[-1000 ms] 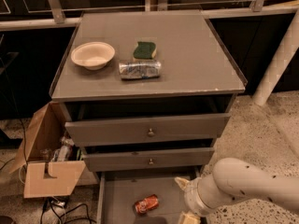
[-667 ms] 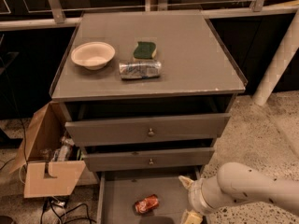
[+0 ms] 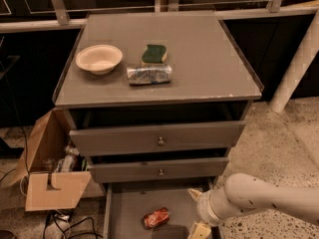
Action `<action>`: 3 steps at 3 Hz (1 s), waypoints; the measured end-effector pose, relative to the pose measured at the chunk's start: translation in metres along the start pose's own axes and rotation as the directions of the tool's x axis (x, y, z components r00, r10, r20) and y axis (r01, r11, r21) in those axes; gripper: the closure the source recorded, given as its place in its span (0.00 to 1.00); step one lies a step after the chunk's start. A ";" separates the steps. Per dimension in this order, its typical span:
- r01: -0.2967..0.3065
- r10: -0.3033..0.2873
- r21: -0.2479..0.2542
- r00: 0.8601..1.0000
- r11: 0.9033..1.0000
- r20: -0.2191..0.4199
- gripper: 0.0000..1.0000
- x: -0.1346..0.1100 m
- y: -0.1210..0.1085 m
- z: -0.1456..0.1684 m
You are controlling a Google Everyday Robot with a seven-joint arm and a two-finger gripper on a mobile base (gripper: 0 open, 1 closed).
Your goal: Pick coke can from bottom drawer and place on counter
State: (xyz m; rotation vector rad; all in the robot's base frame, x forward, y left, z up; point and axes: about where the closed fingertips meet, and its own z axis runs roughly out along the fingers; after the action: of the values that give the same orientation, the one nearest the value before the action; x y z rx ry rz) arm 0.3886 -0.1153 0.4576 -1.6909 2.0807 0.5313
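The coke can [image 3: 156, 217] lies on its side on the grey floor of the bottom drawer [image 3: 127, 208], which stands pulled out. It sits toward the front of the drawer, with nothing touching it. Just to the right of the can is the tool [image 3: 194, 211], low over the drawer's right side. Its two pale fingers [image 3: 192, 193] are spread wide, one beyond the can's level and one nearer the front, and nothing is held between them. From the tool the thick white arm [image 3: 269, 198] runs off to the right of the can, over the speckled floor [image 3: 269, 138]. Directly behind and above the can are the two knobbed drawers, the middle drawer [image 3: 159, 171] first and the top drawer [image 3: 157, 139] over it, both slightly ajar. Higher again above the can is the grey tabletop [image 3: 209, 59]. A crinkled silver can [image 3: 149, 73] lies on its side there, with a green sponge [image 3: 154, 54] just behind it and a pale bowl [image 3: 98, 59] to its left. To the left of the coke can, outside the drawer wall, an open cardboard box [image 3: 52, 193] sits on the ground with clutter inside and cables in front of it. Far to the can's right, a white post [image 3: 299, 59] leans up from the floor.
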 end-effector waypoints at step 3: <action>-0.098 0.093 0.038 0.991 0.994 0.101 0.00 0.034 -0.018 0.079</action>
State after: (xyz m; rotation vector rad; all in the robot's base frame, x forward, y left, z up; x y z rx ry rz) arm 0.4061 -0.1050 0.3717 -1.5161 2.0947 0.5832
